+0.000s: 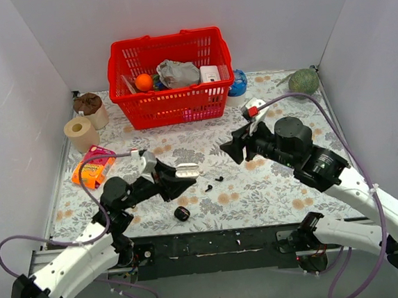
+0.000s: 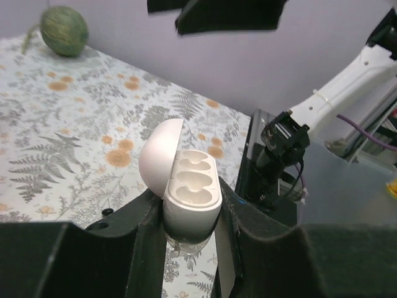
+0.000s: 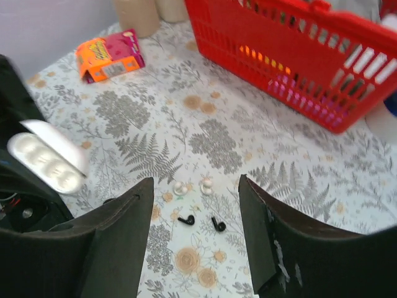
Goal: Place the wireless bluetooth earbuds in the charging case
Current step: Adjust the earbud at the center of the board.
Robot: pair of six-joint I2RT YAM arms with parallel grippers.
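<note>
Two tiny black earbuds [image 1: 207, 187] [image 1: 219, 179] lie side by side on the floral cloth; in the right wrist view the earbuds [image 3: 186, 219] [image 3: 218, 224] show below and between my fingers. The black charging case [image 1: 181, 213] sits shut on the cloth near the front edge, apart from both grippers. My left gripper [image 1: 181, 178] [image 2: 189, 208] is shut on a white pill-shaped case [image 2: 189, 186] whose lid stands open on three empty wells. My right gripper [image 1: 235, 149] [image 3: 195, 180] hangs open above the cloth, holding nothing.
Two white earbuds [image 3: 180, 187] [image 3: 206, 185] lie just beyond the black ones. A red basket [image 1: 171, 82] with items stands at the back. A paper roll [image 1: 80, 133] and an orange-pink box [image 1: 92, 165] are at the left, a green melon [image 1: 304, 80] at the back right.
</note>
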